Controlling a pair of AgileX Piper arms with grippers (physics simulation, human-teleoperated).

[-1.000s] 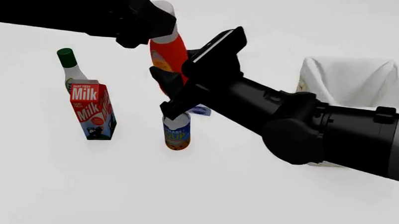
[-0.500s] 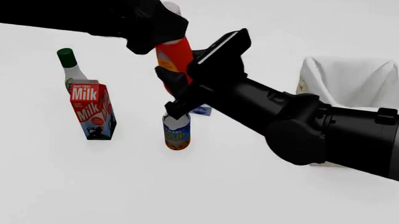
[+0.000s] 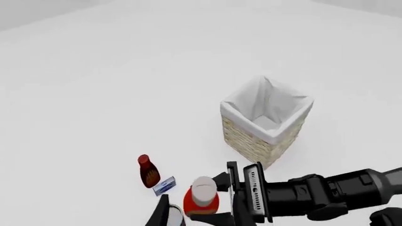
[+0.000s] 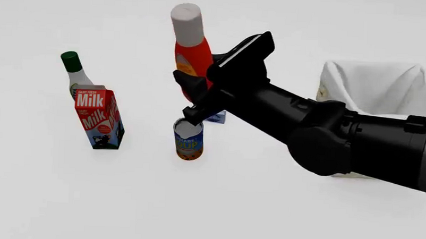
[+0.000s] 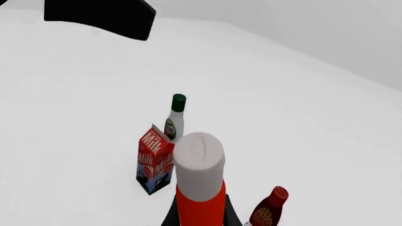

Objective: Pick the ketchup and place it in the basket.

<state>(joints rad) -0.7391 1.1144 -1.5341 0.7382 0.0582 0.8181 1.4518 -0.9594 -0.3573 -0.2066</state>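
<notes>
White tabletop, ketchup (image 4: 190, 47) upright between right tool (image 4: 199, 90) fingers

"Milk" reads in white on the red milk carton (image 4: 98, 117); the can (image 4: 188, 140) label looks illegible

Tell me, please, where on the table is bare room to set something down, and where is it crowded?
Bare: the near table in front of the milk and can, and the strip between can and basket, though the right arm hangs over it. Crowded: around the ketchup in the right pincer, with the can and brown bottle close.
</notes>
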